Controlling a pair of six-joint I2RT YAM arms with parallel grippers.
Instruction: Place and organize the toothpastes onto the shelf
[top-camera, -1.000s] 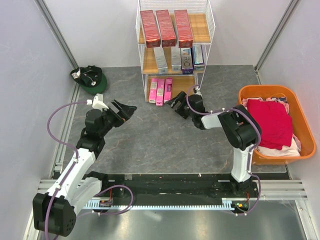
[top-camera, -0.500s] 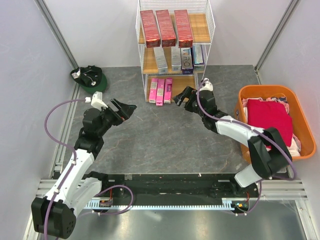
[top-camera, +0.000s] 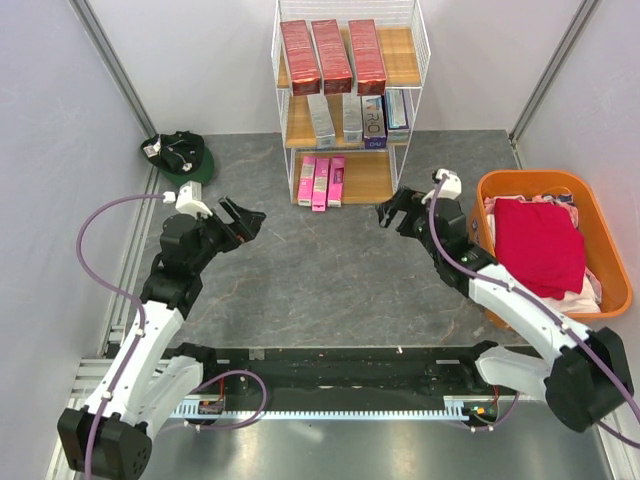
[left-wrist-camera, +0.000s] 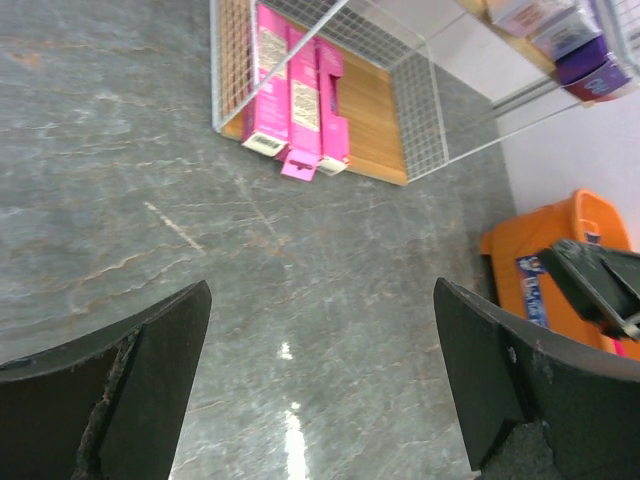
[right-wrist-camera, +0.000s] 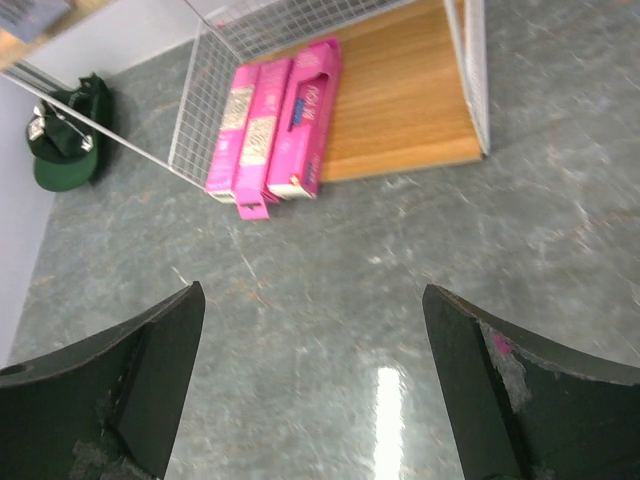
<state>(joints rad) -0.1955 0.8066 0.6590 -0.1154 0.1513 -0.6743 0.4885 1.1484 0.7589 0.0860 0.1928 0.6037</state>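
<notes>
Shelf (top-camera: 345, 10): white wire rack at the far edge of the grey worktop (top-camera: 320, 270).
Top board (top-camera: 400, 55): three dark red toothpastes (top-camera: 331, 56) side by side.
Middle board (top-camera: 298, 125): silver, blue and purple toothpastes (top-camera: 352, 117).
Bottom board (top-camera: 368, 175): three pink toothpastes (top-camera: 321, 181), ends jutting past the front edge.
Left hand (top-camera: 245, 215): spread wide, empty, above the worktop left of the shelf.
Right hand (top-camera: 393, 207): spread wide, empty, near the shelf's right front corner.
Orange tub (top-camera: 610, 262): far right, holding red cloth (top-camera: 540, 245).

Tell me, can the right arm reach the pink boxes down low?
Probably yes. Its open tool is close, the pink boxes poke out the shelf's open front, and bare floor lies between.
</notes>
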